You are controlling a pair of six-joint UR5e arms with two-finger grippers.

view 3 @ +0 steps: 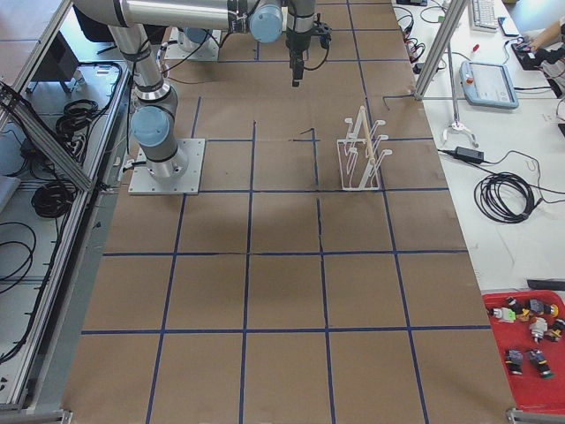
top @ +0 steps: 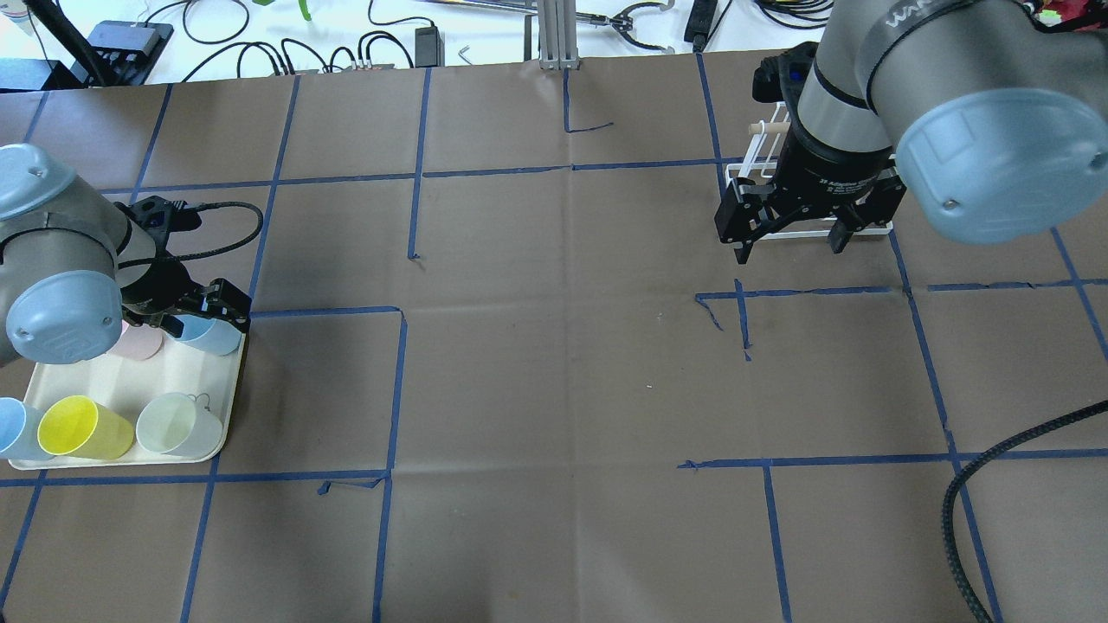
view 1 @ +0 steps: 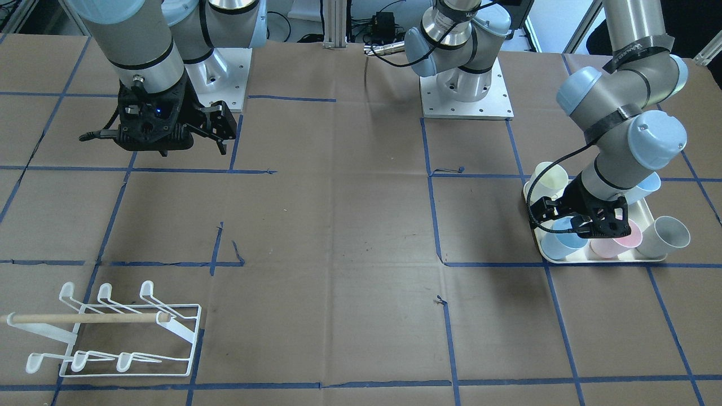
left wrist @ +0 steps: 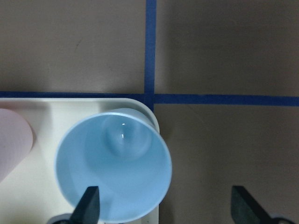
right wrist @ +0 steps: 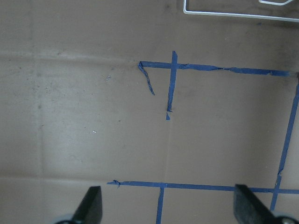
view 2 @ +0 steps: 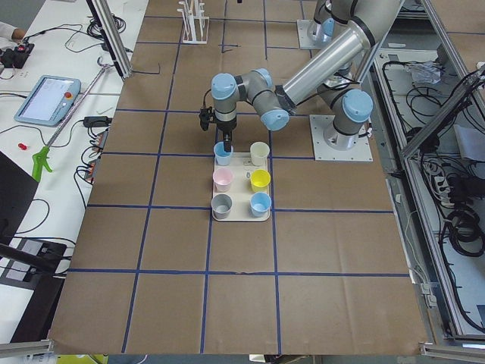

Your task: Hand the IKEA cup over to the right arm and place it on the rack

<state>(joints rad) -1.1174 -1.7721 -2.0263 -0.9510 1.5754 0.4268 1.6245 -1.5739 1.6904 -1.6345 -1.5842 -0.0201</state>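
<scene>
Exterior front-facing: the left gripper [view 1: 586, 224] hangs low over the tray [view 1: 601, 260], with the cup [view 1: 566, 237] directly under it. The right gripper [view 1: 217, 134] hovers well apart from it. The rack [view 1: 113, 318] stands out ahead of the right gripper and carries no cup.

Overhead exterior: both grippers stand spread and hold nothing. Broad open table lies between them, which is plenty of room for a handover.

Left wrist: one finger [left wrist: 88, 205] sits over the cup's mouth and the other hangs outside its wall, past the tray's corner (a rim pinch, I judge, not yet made). The pink cup [left wrist: 11, 140] stands just beside the cup, on the inner finger's side.
- The outer finger could catch the tray's lip going down, since cup and lip nearly touch there.
- A one-wall pinch may let the cup swing or slip at the handover.
- A crooked lift may nudge the pink cup.

Right wrist: the fingers are spread over open table, with the rack's base wire just ahead. Room is ample here; only the prongs would crowd the final placing.
</scene>
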